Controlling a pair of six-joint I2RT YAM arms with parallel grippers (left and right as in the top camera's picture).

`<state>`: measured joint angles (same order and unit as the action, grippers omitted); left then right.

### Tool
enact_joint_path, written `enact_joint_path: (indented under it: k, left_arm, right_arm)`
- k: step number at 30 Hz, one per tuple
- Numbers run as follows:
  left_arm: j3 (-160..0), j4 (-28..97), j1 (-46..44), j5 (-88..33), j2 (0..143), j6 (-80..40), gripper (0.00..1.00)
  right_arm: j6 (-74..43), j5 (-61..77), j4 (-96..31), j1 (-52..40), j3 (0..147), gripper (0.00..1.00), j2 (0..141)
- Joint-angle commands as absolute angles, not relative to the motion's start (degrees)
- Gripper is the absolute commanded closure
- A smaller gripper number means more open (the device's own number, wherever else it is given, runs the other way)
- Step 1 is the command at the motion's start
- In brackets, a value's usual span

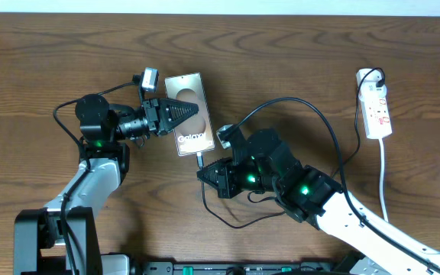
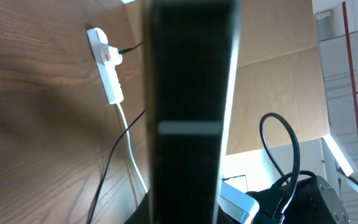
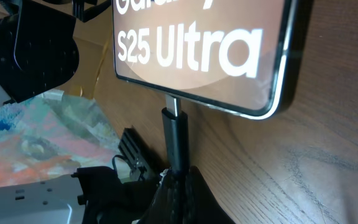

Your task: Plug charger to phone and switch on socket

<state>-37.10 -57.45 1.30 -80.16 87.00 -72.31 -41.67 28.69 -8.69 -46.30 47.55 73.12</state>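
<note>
Your left gripper (image 1: 189, 113) clamps the flat brown-screened smartphone (image 1: 193, 141) mid-way across the wooden table (image 1: 52, 61). Your right gripper (image 3: 178, 190) pinches the thin black charger cable (image 3: 175, 134), its connector seated in the smartphone's near edge. The narrow white plastic power strip (image 1: 377, 111) lies near the far right corner.

The surface (image 1: 52, 61) is dark brown wood with wavy, lighter grain. The phone (image 1: 193, 137) has a glossy tan-brown screen with a pale oval, white lettering and a dark rim. The charger (image 3: 176, 140) is black, and its connector is tipped in silver metal. Near the surface's right edge, the socket (image 1: 376, 107) is white with red markings, and its cord (image 1: 382, 176) is white too. The left tool (image 1: 178, 114) and right tool (image 1: 203, 174) are black. The right arm (image 1: 365, 225) has a white shell and small green lights.
</note>
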Motion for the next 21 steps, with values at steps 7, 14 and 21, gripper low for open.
enact_joint_path:
  k: [7,14,21]
  left_arm:
    - [-38.26,-58.24,1.19,-79.48,86.48,-74.46,0.92]
    - [-38.26,-58.24,1.21,-81.1,86.48,-74.39,0.92]
    - [-38.26,-58.72,1.21,-81.95,86.48,-73.97,0.92]
  right_arm:
    - [-42.39,28.62,-8.32,-46.17,47.66,0.99,73.43]
    - [-42.39,28.64,-7.81,-46.15,47.66,0.99,73.43]
    - [-42.37,28.64,-7.44,-46.15,47.68,0.99,73.43]
